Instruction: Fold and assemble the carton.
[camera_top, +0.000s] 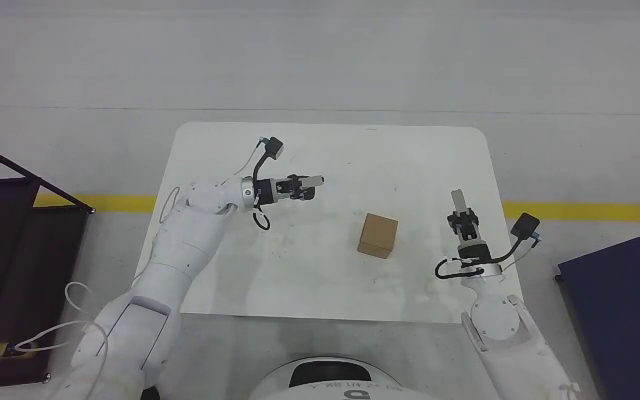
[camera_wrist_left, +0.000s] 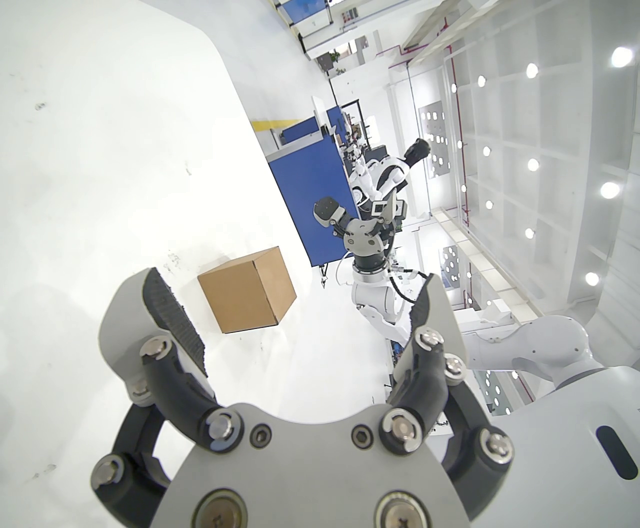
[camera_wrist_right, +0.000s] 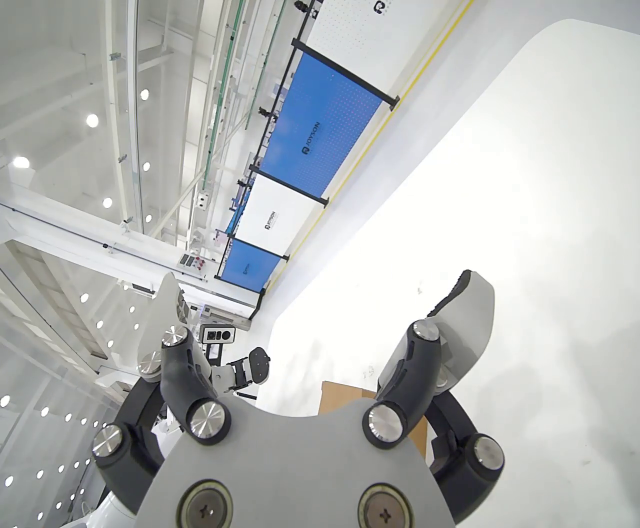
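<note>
A small brown carton (camera_top: 378, 235), folded into a closed cube, stands on the white table (camera_top: 330, 150) a little right of centre. My left gripper (camera_top: 310, 186) hovers over the table to the carton's left and slightly behind it, pointing toward it. In the left wrist view this gripper (camera_wrist_left: 295, 305) is open and holds nothing, with the carton (camera_wrist_left: 247, 295) some way beyond its fingertips. My right gripper (camera_top: 458, 203) is over the table to the carton's right. It (camera_wrist_right: 320, 290) is open and holds nothing. A corner of the carton (camera_wrist_right: 345, 397) peeks out behind its base.
The table's right edge (camera_top: 497, 210) runs close to the right gripper. A blue panel (camera_top: 605, 300) stands on the floor to the right and a dark frame (camera_top: 30, 230) to the left. A yellow floor line (camera_top: 570, 211) passes under the table.
</note>
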